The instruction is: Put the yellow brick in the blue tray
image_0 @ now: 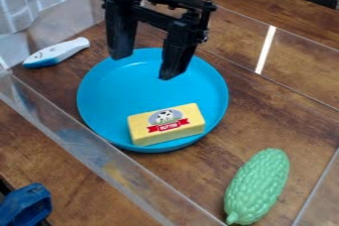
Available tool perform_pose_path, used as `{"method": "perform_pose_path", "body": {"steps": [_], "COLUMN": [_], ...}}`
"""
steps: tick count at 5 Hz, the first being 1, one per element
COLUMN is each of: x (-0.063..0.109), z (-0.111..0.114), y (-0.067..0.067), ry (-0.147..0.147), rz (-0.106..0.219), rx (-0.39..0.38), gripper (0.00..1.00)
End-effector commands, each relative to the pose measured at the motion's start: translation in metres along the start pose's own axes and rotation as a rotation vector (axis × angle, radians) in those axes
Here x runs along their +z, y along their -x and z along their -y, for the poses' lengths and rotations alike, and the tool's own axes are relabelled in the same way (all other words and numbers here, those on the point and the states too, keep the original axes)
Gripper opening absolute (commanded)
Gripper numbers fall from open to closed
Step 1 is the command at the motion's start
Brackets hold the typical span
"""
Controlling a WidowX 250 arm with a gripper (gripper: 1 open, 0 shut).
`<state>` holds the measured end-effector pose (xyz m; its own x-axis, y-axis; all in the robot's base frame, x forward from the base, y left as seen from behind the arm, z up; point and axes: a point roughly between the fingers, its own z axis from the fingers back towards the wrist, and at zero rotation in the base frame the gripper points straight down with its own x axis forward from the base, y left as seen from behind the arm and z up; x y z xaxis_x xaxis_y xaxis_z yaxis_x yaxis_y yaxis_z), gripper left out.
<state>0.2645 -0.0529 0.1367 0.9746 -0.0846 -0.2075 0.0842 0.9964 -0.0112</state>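
Note:
The yellow brick [167,124], with a red-and-white label on top, lies flat inside the blue tray [113,83], near its front rim. My gripper [147,63] hangs open over the tray's back half, fingers pointing down and spread wide, with nothing between them. It is clear of the brick, behind and above it.
A green bumpy gourd toy [257,187] lies at the front right on the wooden table. A white and blue object [56,52] rests to the left of the tray. A clear plastic wall [79,141] runs along the front left. A blue item [24,208] sits at the bottom left corner.

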Motion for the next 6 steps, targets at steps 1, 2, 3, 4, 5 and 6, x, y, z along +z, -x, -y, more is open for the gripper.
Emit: {"method": "perform_pose_path", "body": {"steps": [1, 2, 3, 4, 5, 6], "x": [0.011, 0.011, 0.012, 0.011, 0.011, 0.000], "z": [-0.009, -0.015, -0.020, -0.029, -0.037, -0.040], "y": [-0.004, -0.005, -0.006, 0.000, 0.005, -0.002], "ry": [-0.002, -0.008, -0.006, 0.009, 0.017, 0.021], "rz": [0.040, 0.034, 0.035, 0.039, 0.039, 0.040], "rx": [0.016, 0.017, 0.019, 0.077, 0.118, 0.137], "gripper": [1.00, 1.00, 1.00, 1.00, 1.00, 1.00]}}
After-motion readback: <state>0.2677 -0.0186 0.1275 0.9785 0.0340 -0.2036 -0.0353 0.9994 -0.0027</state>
